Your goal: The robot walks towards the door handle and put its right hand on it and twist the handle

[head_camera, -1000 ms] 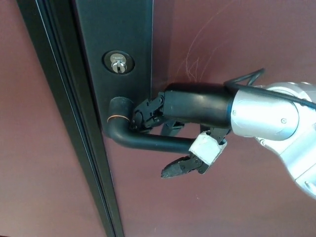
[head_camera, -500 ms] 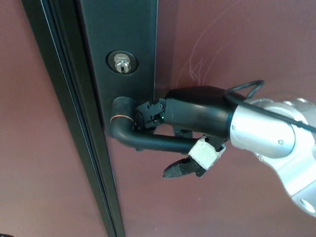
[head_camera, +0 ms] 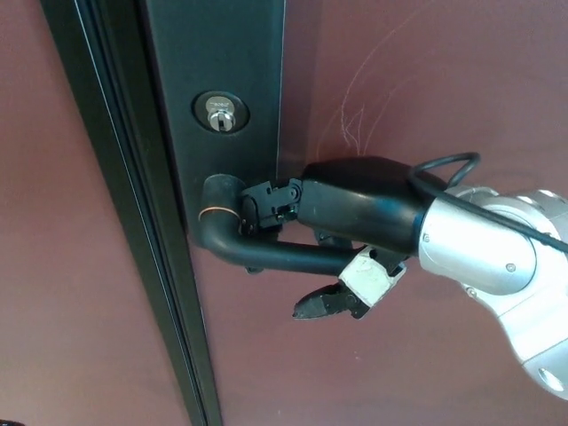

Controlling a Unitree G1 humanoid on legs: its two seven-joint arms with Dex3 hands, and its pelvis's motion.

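Observation:
A black lever door handle (head_camera: 266, 253) juts from a black lock plate (head_camera: 222, 71) on a dark red door (head_camera: 426, 80). My right hand (head_camera: 333, 222) comes in from the right and lies over the lever, its fingers (head_camera: 266, 204) curled over the top near the handle's bend. The thumb (head_camera: 333, 302), with a white pad, hangs below the lever and points left. The hand wraps the handle from above. The lever tilts slightly down to the right. My left hand does not show.
A keyhole cylinder (head_camera: 221, 113) sits in the plate above the handle. The black door frame edge (head_camera: 115, 213) runs down the left side. A black cable (head_camera: 444, 167) loops over my silver right wrist (head_camera: 484, 248).
The whole picture shifted slightly right and down early on. My right hand settled a little lower on the lever, whose free end has not visibly dipped.

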